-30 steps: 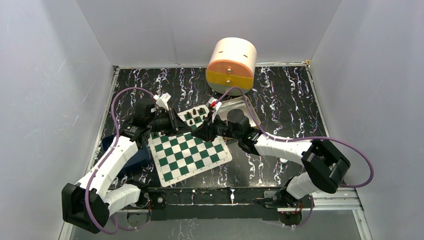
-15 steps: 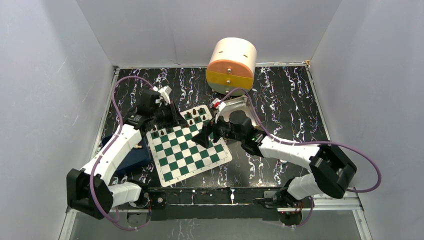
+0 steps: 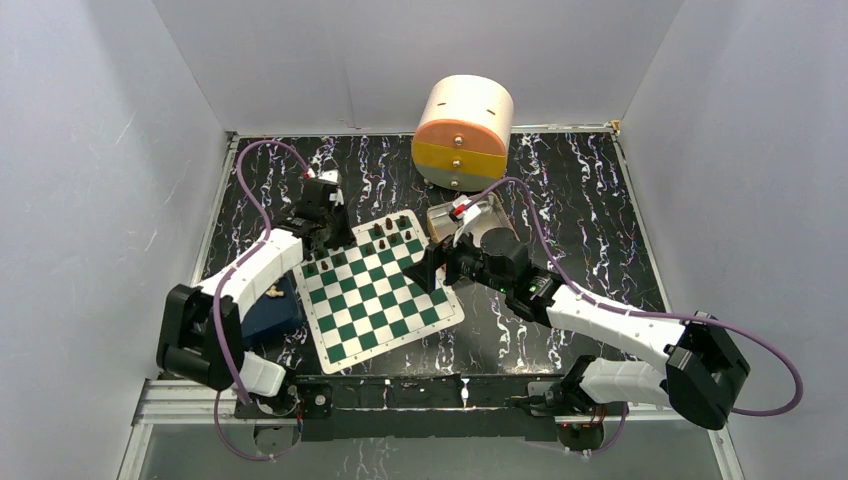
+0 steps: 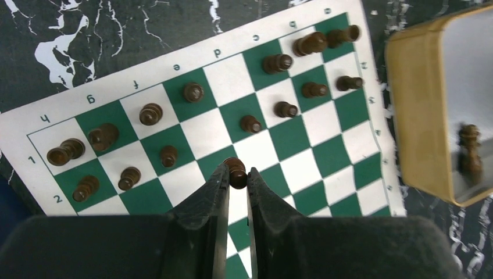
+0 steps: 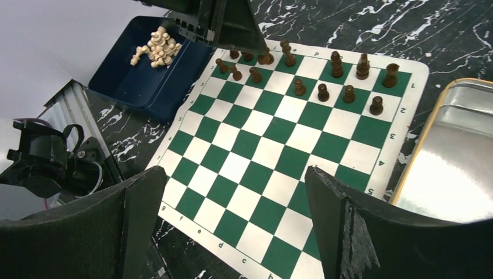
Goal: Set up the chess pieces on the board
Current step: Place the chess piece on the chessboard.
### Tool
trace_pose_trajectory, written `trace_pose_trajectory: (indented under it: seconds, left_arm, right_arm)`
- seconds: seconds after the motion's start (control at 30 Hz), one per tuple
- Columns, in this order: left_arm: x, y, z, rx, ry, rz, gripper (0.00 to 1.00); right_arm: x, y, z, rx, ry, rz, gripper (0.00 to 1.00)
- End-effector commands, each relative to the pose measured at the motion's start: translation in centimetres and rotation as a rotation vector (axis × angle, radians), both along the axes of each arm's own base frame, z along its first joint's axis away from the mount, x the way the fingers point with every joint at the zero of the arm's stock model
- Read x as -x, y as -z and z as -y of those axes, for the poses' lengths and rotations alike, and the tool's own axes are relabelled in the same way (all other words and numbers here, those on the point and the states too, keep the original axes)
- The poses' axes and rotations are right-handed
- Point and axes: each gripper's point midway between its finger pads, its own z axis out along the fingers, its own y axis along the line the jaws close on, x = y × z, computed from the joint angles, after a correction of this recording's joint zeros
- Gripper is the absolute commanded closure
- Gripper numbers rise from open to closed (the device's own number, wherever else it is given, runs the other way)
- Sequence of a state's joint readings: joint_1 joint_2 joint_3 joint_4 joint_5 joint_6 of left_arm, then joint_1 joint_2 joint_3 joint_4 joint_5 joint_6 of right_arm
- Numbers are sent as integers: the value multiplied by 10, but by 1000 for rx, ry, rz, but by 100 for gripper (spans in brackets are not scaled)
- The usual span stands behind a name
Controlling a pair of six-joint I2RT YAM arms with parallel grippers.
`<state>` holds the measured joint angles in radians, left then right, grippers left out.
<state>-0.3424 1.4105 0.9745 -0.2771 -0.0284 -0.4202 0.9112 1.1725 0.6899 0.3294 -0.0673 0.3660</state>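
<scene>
The green-and-white board (image 3: 381,301) lies between the arms. Several dark chess pieces (image 4: 192,91) stand on its two far rows (image 5: 323,92). My left gripper (image 4: 236,175) is shut on a dark round-topped piece (image 4: 236,171), over a square just inside those rows. Whether that piece touches the board I cannot tell. From above, the left gripper (image 3: 326,231) sits at the middle of the board's far edge. My right gripper (image 5: 232,195) is open and holds nothing, over the board's right edge. One more dark piece (image 4: 470,152) lies in the tan tray (image 4: 414,116).
A blue tray (image 5: 142,87) left of the board holds several pale chess pieces (image 5: 154,46). The tan tray (image 3: 474,214) sits past the board's right corner. A round cream and orange drawer unit (image 3: 462,131) stands at the back wall. White walls enclose the table.
My right gripper has opened and drawn back to the right, away from the far rows. My left arm has swung towards the back left, its gripper still shut on the piece.
</scene>
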Motion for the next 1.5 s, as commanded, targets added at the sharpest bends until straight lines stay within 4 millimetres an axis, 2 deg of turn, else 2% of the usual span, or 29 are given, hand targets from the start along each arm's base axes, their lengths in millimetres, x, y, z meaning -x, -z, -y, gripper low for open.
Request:
trace_pose_trajectory:
  seconds: [0.0,0.17,0.77,1.47]
  left_arm:
    - [-13,17,-12,-95,-48,33,98]
    - [-13,32,-12,-135,-49,21,98]
    - [-12,63,-10,-137,-46,12,97]
    - [-12,76,-7,-122,-47,1,93]
  right_arm:
    - [-8,-8,8,-3,58,36,1]
    - [-10,-7,8,10,58,35,1]
    - [-16,-2,11,38,89,45,1]
    - [-18,-1,12,53,92,47,1]
